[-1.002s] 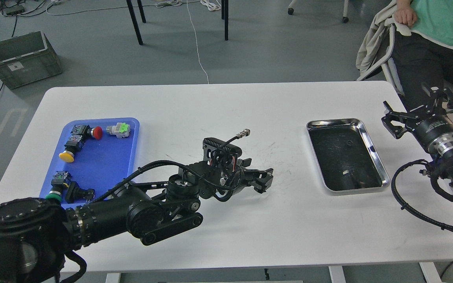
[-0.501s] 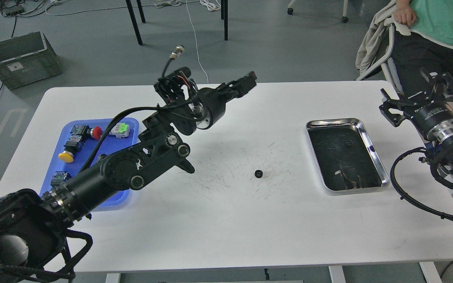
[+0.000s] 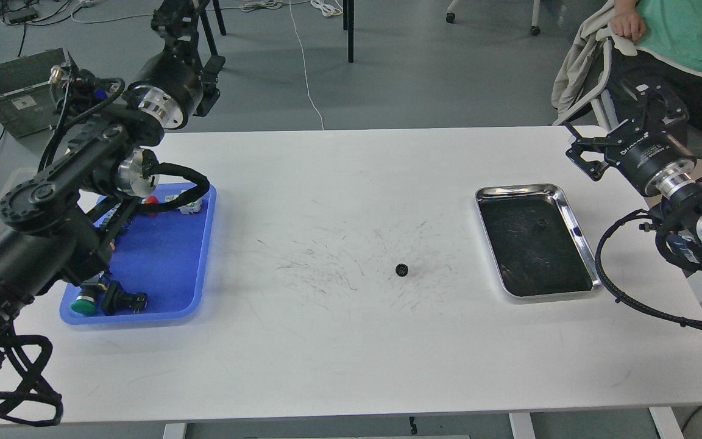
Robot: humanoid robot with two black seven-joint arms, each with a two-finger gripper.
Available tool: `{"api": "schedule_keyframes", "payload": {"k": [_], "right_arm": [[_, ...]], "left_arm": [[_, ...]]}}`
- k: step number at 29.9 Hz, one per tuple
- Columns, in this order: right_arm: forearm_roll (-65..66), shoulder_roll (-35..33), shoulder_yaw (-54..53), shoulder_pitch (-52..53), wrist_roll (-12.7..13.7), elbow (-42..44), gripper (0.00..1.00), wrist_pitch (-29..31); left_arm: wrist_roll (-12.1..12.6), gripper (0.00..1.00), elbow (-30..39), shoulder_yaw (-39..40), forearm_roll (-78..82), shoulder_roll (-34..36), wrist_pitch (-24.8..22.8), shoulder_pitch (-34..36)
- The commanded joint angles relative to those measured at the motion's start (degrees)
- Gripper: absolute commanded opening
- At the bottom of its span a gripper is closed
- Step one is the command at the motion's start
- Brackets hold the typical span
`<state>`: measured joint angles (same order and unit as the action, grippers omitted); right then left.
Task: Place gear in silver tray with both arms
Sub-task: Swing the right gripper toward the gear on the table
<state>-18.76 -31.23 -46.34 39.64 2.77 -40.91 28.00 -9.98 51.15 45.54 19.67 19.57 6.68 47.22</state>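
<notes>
lying flat, gear (image 3: pixel 401 269) on table (image 3: pixel 339 353), silver tray (image 3: pixel 574 227) long axis running away

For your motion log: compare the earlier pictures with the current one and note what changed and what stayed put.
The left hand, low over the table centre a second ago, swung up and back left beyond the blue plastic tray, uncovering the small black gear on the white table. The right hand drifted slightly up and left. Gear since, shiny silver metal tray, blue tray: unmoved.
</notes>
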Motion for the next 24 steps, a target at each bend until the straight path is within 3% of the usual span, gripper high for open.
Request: {"api": "schedule_keyframes", "payload": {"k": [1, 5, 7, 17, 24], "right_arm": [[3.4, -2.2, 1.2, 0.2, 0.1, -2.9, 0.99, 0.0], [9.8, -3.7, 1.8, 1.8, 0.3, -5.2, 0.99, 0.0], [14.3, -5.1, 3.2, 2.5, 0.5, -6.7, 0.99, 0.0], [46.9, -17.0, 17.6, 13.8, 2.5, -20.6, 0.99, 0.0], [62.3, -17.8, 20.6, 18.7, 2.6, -29.0, 0.99, 0.0]], "left_arm": [[-2.4, 0.98, -3.8, 0.1, -7.6, -0.1, -1.9, -2.0], [-6.0, 0.98, -11.3, 0.2, -9.0, -1.5, -10.2, -2.2], [-6.5, 0.98, -12.6, 0.2, -9.6, -1.8, -11.7, -2.2], [-7.8, 0.98, -12.3, 0.2, -10.2, -1.7, -11.4, -2.0], [-7.8, 0.98, -12.1, 0.1, -10.2, -1.4, -11.3, -2.1]]}}
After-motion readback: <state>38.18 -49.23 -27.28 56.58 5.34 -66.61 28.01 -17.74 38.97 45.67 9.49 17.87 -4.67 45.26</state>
